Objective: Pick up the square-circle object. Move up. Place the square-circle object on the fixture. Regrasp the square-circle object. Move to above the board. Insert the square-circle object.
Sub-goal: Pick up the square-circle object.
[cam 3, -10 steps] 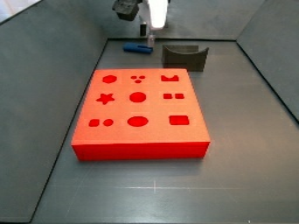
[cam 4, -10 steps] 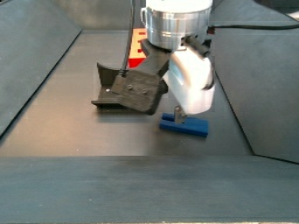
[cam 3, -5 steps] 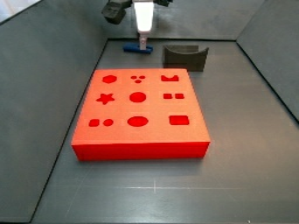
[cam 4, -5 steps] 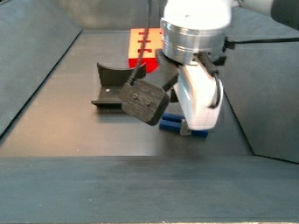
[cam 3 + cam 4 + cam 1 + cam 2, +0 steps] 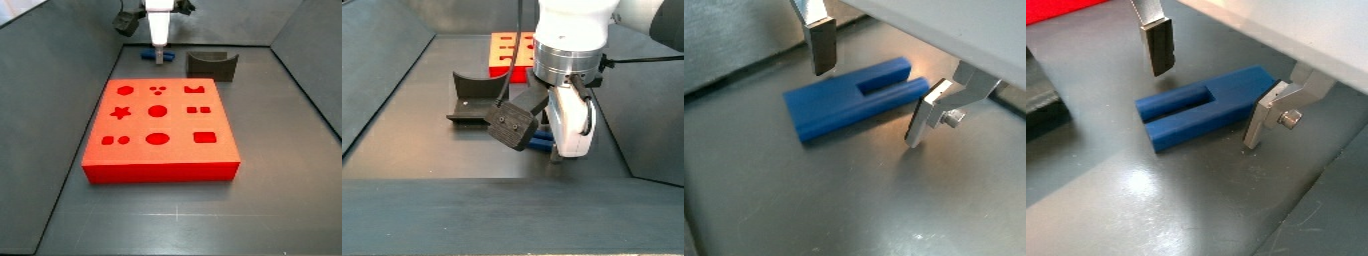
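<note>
the large flat bright red rectangular board (image 5: 160,128) lies on the smooth dark grey table (image 5: 281,190); its matte top carries shaped cut-outs — a star, circles, squares, an oval — and every one that shows in that side view is unfilled. behind its far right corner stands the small dark grey boxy fixture (image 5: 211,65), with a curved u-shaped notch in its top; nothing sits in the notch in either side view (image 5: 476,98).

the small blue elongated square-circle object (image 5: 855,100) lies flat on the table, near the far end of the board and beside the fixture. it looks like smooth matte plastic, with crisp edges and a straight slot cut in from one end, seen in both wrist views (image 5: 1207,105). its long axis runs along the table surface, crossways to the gap between the fingers. which end is rounded cannot be told.

the pincer (image 5: 871,85) hangs low over the block with its flat silver fingers apart, one finger (image 5: 819,43) on each long side of the block and neither pad touching it. in a side view the pincer (image 5: 556,150) hides most of the block, only a sliver of blue showing at the table.
</note>
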Tool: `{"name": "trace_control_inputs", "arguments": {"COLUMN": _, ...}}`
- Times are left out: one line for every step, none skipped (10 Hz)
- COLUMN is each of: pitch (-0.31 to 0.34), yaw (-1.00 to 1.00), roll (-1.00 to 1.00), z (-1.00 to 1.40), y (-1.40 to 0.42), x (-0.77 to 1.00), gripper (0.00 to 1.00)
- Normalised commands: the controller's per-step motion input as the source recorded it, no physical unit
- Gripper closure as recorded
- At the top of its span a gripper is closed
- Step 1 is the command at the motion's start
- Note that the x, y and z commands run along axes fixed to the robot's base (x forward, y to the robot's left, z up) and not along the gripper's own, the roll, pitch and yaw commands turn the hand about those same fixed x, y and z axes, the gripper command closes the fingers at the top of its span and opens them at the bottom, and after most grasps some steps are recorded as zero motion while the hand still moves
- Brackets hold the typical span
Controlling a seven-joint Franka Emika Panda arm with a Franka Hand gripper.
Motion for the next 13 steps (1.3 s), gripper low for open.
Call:
{"name": "trace_control_inputs", "arguments": {"pitch": -0.31, "yaw": 0.0, "roll": -0.33, "z": -0.01, "y": 0.05, "x": -0.16, "gripper": 0.0}}
{"name": "trace_control_inputs", "arguments": {"pitch": -0.347, "yaw": -0.01, "roll": -0.35, "z": -0.14, "y": 0.07, "x": -0.25, "gripper": 0.0}}
{"name": "trace_control_inputs", "arguments": {"pitch": -0.336, "yaw": -0.03, "roll": -0.32, "z": -0.22, "y": 0.03, "x": -0.28, "gripper": 0.0}}
{"name": "trace_control_inputs", "arguments": {"pitch": -0.32, "yaw": 0.0, "roll": -0.28, "z": -0.28, "y": 0.05, "x": -0.19, "gripper": 0.0}}
{"name": "trace_control_inputs", "arguments": {"pitch": -0.309, "yaw": 0.04, "roll": -0.29, "z": -0.21, "y": 0.14, "x": -0.23, "gripper": 0.0}}
{"name": "trace_control_inputs", "arguments": {"pitch": -0.113, "yaw": 0.0, "roll": 0.0, "z": -0.06, "y": -0.05, "x": -0.06, "gripper": 0.0}}
{"name": "trace_control_inputs", "arguments": {"pitch": 0.0, "yaw": 0.0, "roll": 0.0, "z": 0.0, "y": 0.0, "x": 0.0, "gripper": 1.0}}
{"name": "trace_control_inputs", "arguments": {"pitch": 0.0, "yaw": 0.0, "roll": 0.0, "z": 0.0, "y": 0.0, "x": 0.0, "gripper": 1.0}}
{"name": "trace_control_inputs", "arguments": {"pitch": 0.0, "yaw": 0.0, "roll": 0.0, "z": 0.0, "y": 0.0, "x": 0.0, "gripper": 1.0}}
{"name": "trace_control_inputs", "arguments": {"pitch": 0.0, "yaw": 0.0, "roll": 0.0, "z": 0.0, "y": 0.0, "x": 0.0, "gripper": 1.0}}
{"name": "trace_control_inputs", "arguments": {"pitch": 0.0, "yaw": 0.0, "roll": 0.0, "z": 0.0, "y": 0.0, "x": 0.0, "gripper": 1.0}}
{"name": "trace_control_inputs", "arguments": {"pitch": 0.0, "yaw": 0.0, "roll": 0.0, "z": 0.0, "y": 0.0, "x": 0.0, "gripper": 1.0}}
{"name": "trace_control_inputs", "arguments": {"pitch": 0.0, "yaw": 0.0, "roll": 0.0, "z": 0.0, "y": 0.0, "x": 0.0, "gripper": 1.0}}
